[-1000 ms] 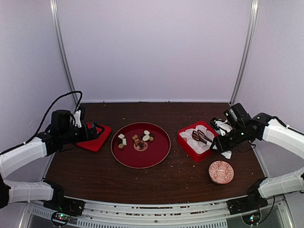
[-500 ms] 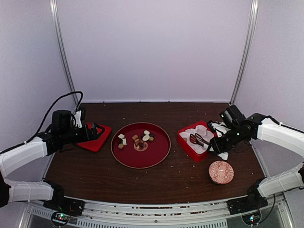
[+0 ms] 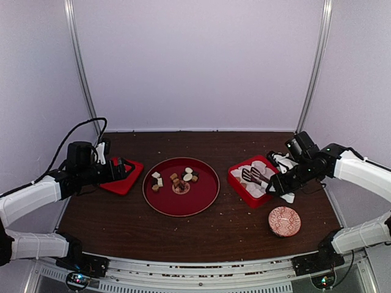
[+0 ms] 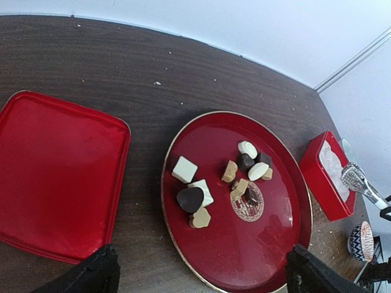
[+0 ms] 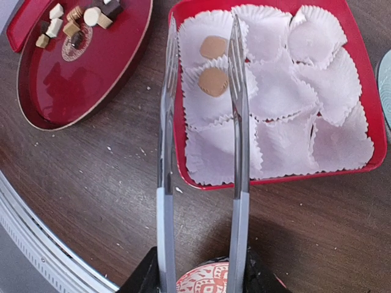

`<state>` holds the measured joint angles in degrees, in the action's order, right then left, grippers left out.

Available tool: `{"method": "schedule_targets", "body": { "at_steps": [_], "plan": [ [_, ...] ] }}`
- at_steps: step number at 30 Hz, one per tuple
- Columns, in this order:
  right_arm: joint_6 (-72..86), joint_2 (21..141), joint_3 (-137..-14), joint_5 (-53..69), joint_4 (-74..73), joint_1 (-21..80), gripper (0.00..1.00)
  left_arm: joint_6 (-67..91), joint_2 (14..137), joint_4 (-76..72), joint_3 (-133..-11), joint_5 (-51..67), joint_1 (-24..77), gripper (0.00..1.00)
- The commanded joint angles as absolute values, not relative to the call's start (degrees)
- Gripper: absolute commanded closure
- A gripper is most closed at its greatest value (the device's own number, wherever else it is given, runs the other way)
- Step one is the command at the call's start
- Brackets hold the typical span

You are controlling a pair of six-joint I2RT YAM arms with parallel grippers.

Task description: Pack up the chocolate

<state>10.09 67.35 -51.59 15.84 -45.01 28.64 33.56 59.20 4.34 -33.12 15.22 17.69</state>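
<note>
On the brown tabletop (image 3: 122,226), the big round red tray (image 3: 195,198) held most of the chocolate (image 4: 190,198), about ten little pieces, so most of the packing was not done yet. The red box (image 5: 369,91) beside it was full of white paper cups (image 5: 275,91), and only two tan pieces (image 5: 214,81) lay in cups. The right tool (image 5: 201,271) pinched the handles of the tongs (image 5: 238,122), whose tips hung apart and empty over the box. The left tool (image 4: 204,271) was spread wide with nothing in it.
</note>
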Motion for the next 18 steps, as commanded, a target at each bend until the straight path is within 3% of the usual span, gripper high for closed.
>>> {"method": "schedule_targets", "body": {
  "at_steps": [1,18],
  "plan": [
    [7.90,67.49,-57.61,17.04,-44.69,30.49,0.61,33.39,58.80,1.87,-34.14,15.14,17.92,0.03],
    [6.98,90.09,-75.88,12.61,-41.67,45.86,0.65,34.31,58.71,1.69,-34.05,14.50,17.93,0.03]
  ]
}}
